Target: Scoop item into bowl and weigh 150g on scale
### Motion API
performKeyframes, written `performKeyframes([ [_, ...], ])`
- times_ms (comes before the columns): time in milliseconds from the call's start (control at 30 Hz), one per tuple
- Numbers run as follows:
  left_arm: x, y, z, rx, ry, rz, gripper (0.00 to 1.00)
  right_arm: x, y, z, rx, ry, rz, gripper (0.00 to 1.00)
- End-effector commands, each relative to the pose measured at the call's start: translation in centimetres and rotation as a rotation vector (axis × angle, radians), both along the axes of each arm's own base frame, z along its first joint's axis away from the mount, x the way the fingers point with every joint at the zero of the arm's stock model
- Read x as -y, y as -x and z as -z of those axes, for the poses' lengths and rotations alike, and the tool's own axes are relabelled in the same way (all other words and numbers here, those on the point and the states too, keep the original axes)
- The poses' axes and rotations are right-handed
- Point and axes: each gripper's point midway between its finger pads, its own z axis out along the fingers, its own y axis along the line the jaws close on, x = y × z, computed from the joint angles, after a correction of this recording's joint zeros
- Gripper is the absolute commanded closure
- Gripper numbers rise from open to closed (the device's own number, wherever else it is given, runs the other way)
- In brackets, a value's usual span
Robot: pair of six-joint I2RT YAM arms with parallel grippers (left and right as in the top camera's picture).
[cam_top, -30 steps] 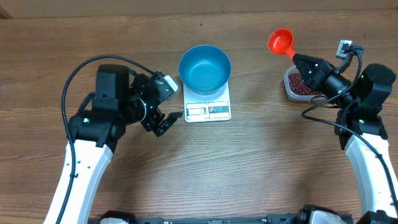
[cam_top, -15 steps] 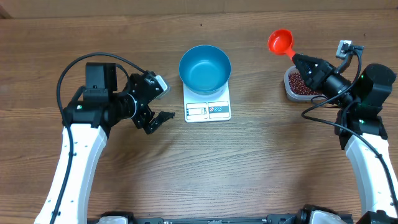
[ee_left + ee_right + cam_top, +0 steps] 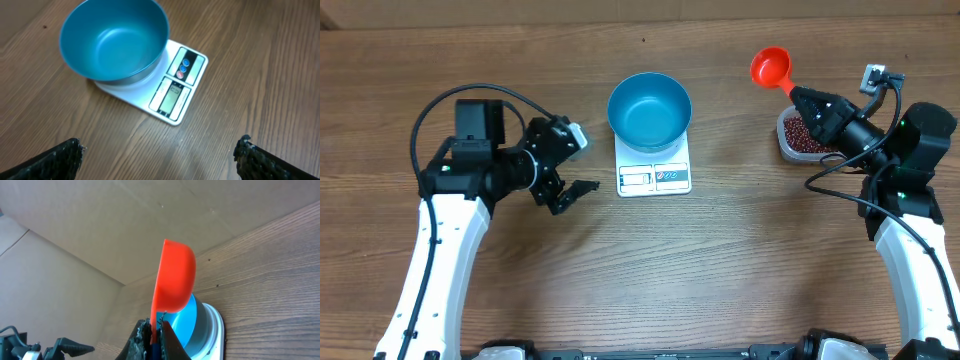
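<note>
I see my right gripper (image 3: 798,95) clamped on one red scoop (image 3: 771,67), upper right, next to one clear tub (image 3: 785,146) of beans (image 3: 802,136). My left gripper (image 3: 581,162) gapes wide, centre-left. One blue bowl (image 3: 649,110) sits on one white scale (image 3: 655,178), upper centre. The table (image 3: 720,260) is wood, with a cardboard wall (image 3: 100,220) behind.

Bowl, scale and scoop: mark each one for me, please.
bowl (image 3: 649,110): overhead view, on its bare blue inner floor.
scale (image 3: 170,96): left wrist view, on its display window.
scoop (image 3: 771,67): overhead view, on its round red cup.
</note>
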Motion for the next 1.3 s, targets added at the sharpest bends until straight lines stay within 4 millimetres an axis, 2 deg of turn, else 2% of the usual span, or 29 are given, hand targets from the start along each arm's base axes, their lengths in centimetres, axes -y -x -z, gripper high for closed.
performKeyframes([
  [0,-0.2,0.1,-0.6,0.008,0.058,0.01,0.0,0.1,-0.1,-1.2,0.029,0.002,-0.006,0.96],
  [667,-0.5,-0.6,-1.0,0.011,0.082,-0.029,0.0,0.0,-0.1,-1.2,0.028,0.001,-0.01,0.96],
  [933,-1.5,-1.0,-0.3,0.009,0.015,-0.073,0.0,0.0,-0.1,-1.2,0.029,0.001,-0.01,0.96],
  [1267,-4.5,-1.9,1.3,0.008,-0.159,-0.183,0.0,0.0,-0.1,-1.2,0.028,0.001,-0.011,0.96],
])
